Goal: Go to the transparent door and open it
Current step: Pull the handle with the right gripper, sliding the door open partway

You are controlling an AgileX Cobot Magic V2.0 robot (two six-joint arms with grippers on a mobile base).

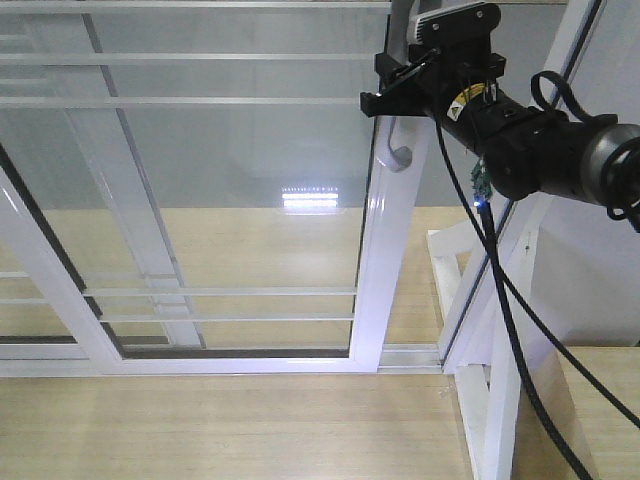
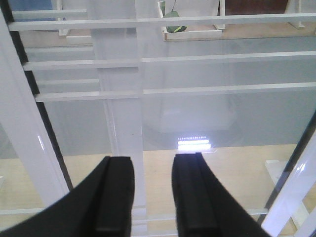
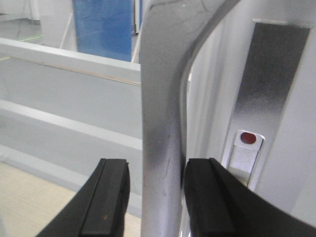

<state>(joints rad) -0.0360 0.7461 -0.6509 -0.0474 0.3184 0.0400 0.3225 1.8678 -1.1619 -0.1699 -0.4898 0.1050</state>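
right pincer (image 3: 157,170) narrow astride upright handle (image 3: 160,123), sliver of gap one side | transparent door (image 1: 230,200) dead ahead, handle at its right edge | left pincer (image 2: 153,165) slightly parted, empty, farther off | we judge: slide leftward

Pale wood floor (image 1: 220,430), bright lamp glare (image 1: 310,198) on grey beyond, white post (image 1: 503,400) at the edge, blue panel (image 3: 103,27) far back.
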